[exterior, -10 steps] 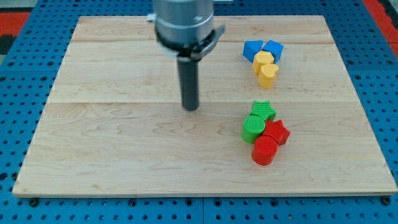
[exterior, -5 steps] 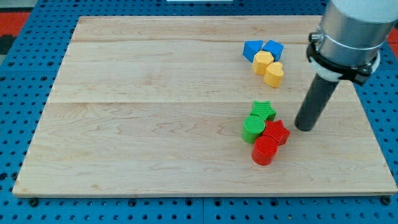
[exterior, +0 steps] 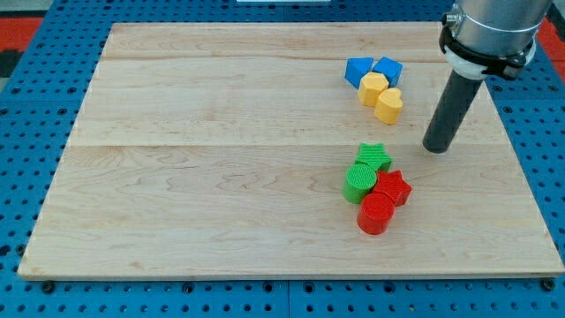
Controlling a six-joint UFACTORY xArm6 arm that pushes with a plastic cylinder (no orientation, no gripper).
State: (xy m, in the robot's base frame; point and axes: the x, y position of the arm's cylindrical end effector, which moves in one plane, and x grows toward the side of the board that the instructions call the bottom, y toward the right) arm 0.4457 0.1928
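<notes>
Nearest edge: the wooden board (exterior: 177, 221) lies flat on a blue pegboard counter (exterior: 26, 291), its front rim toward the view's bottom.
Red cylinder: the red cylinder (exterior: 376, 214) is the block closest to the view's bottom, touching the red star behind it.
Red star: the red star (exterior: 393, 187) sits just up and to the view's right of the red cylinder, pressed against the green pair.
Green cylinder: the green cylinder (exterior: 359, 182) stands at the left of this cluster, touching both red blocks.
Green star: the green star (exterior: 374, 157) is the farthest of the four, touching the green cylinder.
My tip: my tip (exterior: 436, 148) rests on the board to the view's right of the green star, apart from it, and below and right of the yellow blocks; it touches no block.
Gripper: there is none on this arm, only the dark rod, so nothing is grasped and no open or closed state applies.
Yellow blocks: a yellow heart-like block (exterior: 387, 105) and a yellow hexagonal block (exterior: 372, 87) touch each other, near my tip but clear of it.
Blue blocks: two blue blocks, one at the left (exterior: 357, 71) and one at the right (exterior: 387, 69), touch the yellow ones; exact shapes are hard to tell.
Grouping: the blocks stand in two tight clusters, well apart.
</notes>
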